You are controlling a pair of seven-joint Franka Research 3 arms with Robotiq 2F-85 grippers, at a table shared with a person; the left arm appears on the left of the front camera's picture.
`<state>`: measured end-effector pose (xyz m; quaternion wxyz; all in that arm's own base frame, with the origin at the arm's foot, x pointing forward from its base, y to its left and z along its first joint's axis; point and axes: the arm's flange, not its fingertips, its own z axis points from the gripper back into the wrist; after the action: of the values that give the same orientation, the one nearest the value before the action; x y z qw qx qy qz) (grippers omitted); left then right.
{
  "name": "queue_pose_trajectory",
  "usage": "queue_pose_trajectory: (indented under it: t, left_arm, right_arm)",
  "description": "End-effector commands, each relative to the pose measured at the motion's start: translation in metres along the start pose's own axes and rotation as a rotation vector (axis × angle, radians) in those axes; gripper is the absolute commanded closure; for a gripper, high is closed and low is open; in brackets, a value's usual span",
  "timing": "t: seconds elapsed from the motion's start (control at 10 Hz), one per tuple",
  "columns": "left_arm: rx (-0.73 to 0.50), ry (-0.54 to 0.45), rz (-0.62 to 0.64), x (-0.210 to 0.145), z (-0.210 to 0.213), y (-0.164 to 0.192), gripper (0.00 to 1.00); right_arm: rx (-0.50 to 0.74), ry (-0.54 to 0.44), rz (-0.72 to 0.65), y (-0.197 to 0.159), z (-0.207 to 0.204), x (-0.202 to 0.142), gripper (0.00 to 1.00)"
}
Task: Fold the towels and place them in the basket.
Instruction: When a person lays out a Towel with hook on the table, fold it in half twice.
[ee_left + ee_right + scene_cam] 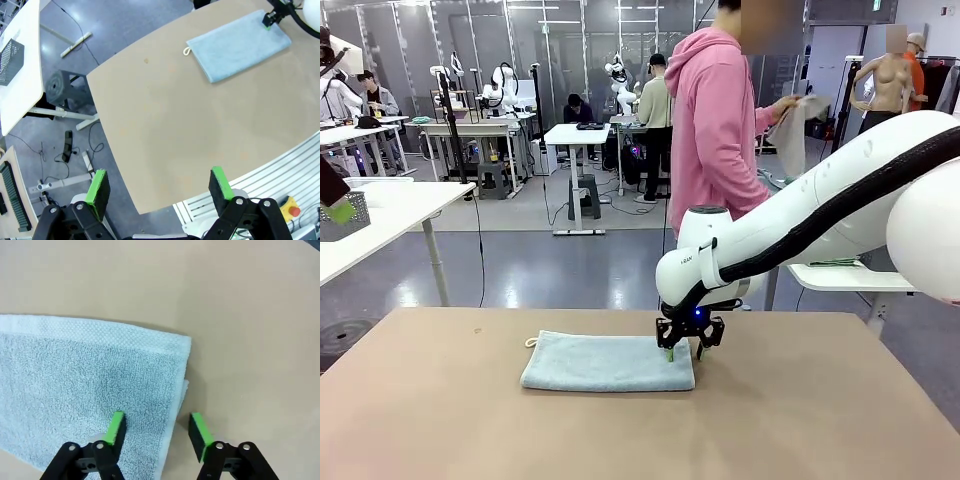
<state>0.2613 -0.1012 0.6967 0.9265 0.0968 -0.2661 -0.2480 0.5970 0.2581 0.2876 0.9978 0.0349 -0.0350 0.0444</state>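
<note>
In the front view a folded grey-blue towel [605,362] is seen lying flat on the table [800,430], and the right gripper [682,352] is lowered onto the towel's right end. In the left wrist view the left gripper [159,187] is held released, wide and empty, well apart from the towel, with a mesh basket [11,60] far beyond the towel's looped end. In the right wrist view the towel's end edge is straddled by jaws set apart, one pad on the terry, the other just beside it, nothing clenched.
</note>
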Motion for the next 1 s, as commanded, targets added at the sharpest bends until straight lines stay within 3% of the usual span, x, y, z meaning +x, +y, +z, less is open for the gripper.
queue_pose_trajectory:
  t: [0.0,0.1,0.9]
  left_arm:
    - [0.01,-0.008,0.007,0.0,-0.001,0.0,0.0]
    - [0.01,-0.008,0.007,0.0,-0.001,0.0,0.0]
    - [0.01,-0.008,0.007,0.0,-0.001,0.0,0.0]
  right_arm:
    - [-0.012,0.023,-0.046,0.002,-0.013,0.001,0.74]
    - [-0.011,0.038,-0.048,0.003,-0.015,0.001,1.0]
    - [-0.023,0.022,-0.036,0.005,0.009,-0.002,1.0]
